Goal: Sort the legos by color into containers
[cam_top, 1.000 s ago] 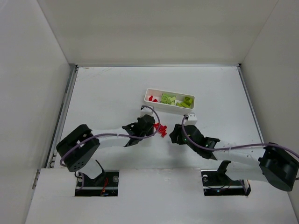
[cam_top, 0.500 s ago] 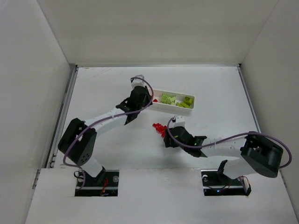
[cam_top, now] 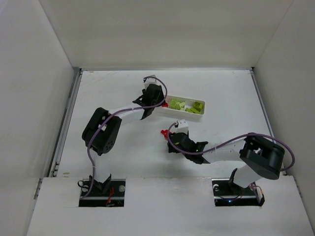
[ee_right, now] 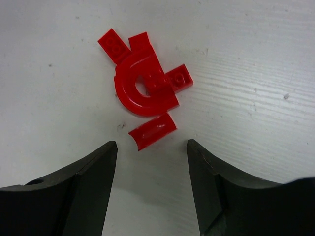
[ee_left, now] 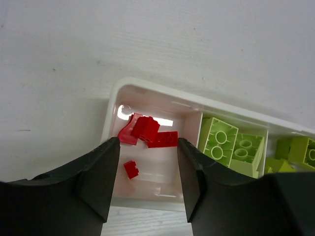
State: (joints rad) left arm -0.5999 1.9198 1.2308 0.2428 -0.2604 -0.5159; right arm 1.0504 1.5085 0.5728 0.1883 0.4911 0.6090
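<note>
The white tray point(cam_top: 203, 109) lies at the back middle of the table. My left gripper point(cam_top: 155, 100) hangs open and empty over its left compartment point(ee_left: 111, 105), where several small red legos point(ee_left: 147, 132) lie between the fingers in the left wrist view. Yellow-green legos point(ee_left: 230, 146) fill the middle compartment, and more point(ee_left: 301, 150) lie in the right one. A pile of red legos point(cam_top: 165, 132) lies on the table in front of the tray. My right gripper point(cam_top: 172, 141) is open and empty just near of that pile point(ee_right: 145, 81), its jaws either side of a small curved red piece point(ee_right: 152, 131).
White walls enclose the table on the left, back and right. The right arm's forearm point(cam_top: 221, 150) stretches across the near right of the table. The left arm point(cam_top: 118, 115) reaches diagonally to the tray.
My left gripper has gone from the red pile up to the tray and now stands over the left compartment. My right gripper has moved left, up to the red pile.
</note>
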